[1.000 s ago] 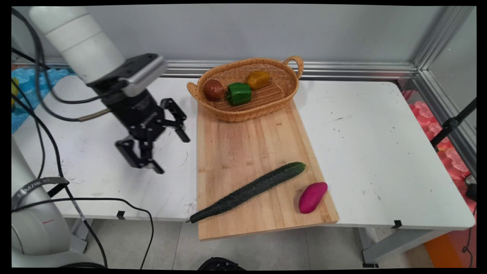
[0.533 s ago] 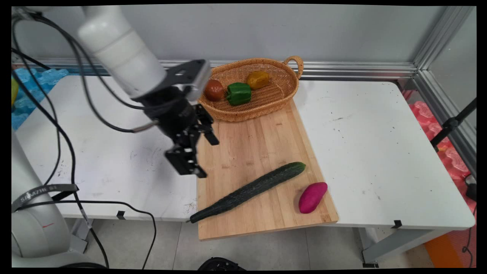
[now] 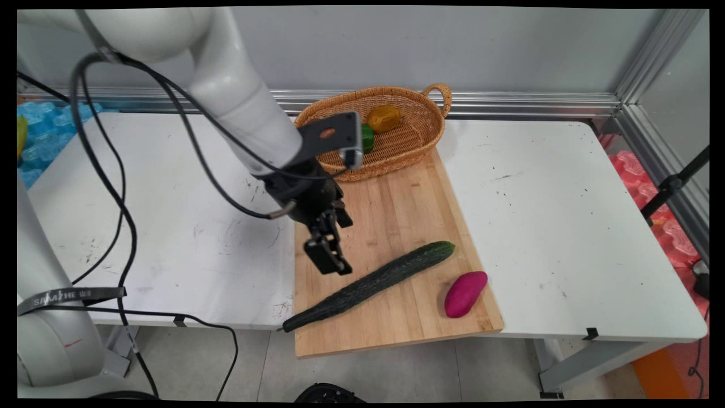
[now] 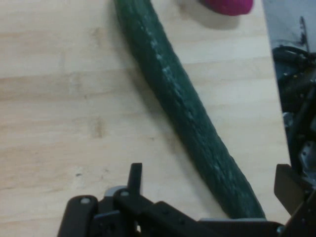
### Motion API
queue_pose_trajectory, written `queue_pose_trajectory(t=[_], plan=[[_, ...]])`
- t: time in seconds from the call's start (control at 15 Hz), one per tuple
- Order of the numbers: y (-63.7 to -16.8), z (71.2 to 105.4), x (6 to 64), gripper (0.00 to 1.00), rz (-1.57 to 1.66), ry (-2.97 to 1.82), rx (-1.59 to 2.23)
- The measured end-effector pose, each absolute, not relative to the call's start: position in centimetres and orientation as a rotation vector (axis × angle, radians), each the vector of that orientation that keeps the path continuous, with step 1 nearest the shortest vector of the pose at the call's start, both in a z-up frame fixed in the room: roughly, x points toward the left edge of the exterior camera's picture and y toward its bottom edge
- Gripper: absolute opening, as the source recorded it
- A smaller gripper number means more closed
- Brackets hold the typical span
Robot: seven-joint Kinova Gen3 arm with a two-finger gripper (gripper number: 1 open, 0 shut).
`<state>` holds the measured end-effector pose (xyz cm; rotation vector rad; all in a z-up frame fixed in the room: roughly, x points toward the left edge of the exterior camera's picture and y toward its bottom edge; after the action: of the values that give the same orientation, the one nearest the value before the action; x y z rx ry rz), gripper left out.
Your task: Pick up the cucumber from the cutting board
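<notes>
Gripper (image 3: 328,258) moves down toward the cucumber (image 3: 371,283).

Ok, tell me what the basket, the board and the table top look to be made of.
Basket: woven wicker or rattan, tan, matt; the plaited strands and looped handle show it.
Board: wood, possibly bamboo, pale and smooth; glued strips and grain lines run its length.
Table: a hard white top, perhaps laminate or painted, faintly glossy, with dark scuffs and specks; its true material cannot be told.
</notes>
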<state>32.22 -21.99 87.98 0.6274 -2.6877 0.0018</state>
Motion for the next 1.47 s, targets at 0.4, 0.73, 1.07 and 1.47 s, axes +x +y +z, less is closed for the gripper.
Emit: queue_pose_trajectory(t=[0.4, 0.73, 1.07, 1.47], plan=[[-22.7, 85.1, 28.3, 1.00, 0.008, -2.686, 0.848], [-23.2, 83.1, 26.0, 1.00, 0.010, -2.685, 0.972], [-23.6, 81.4, 24.6, 1.00, 0.021, -2.697, 1.056], [-23.7, 80.1, 23.5, 1.00, 0.032, -2.705, 1.118]])
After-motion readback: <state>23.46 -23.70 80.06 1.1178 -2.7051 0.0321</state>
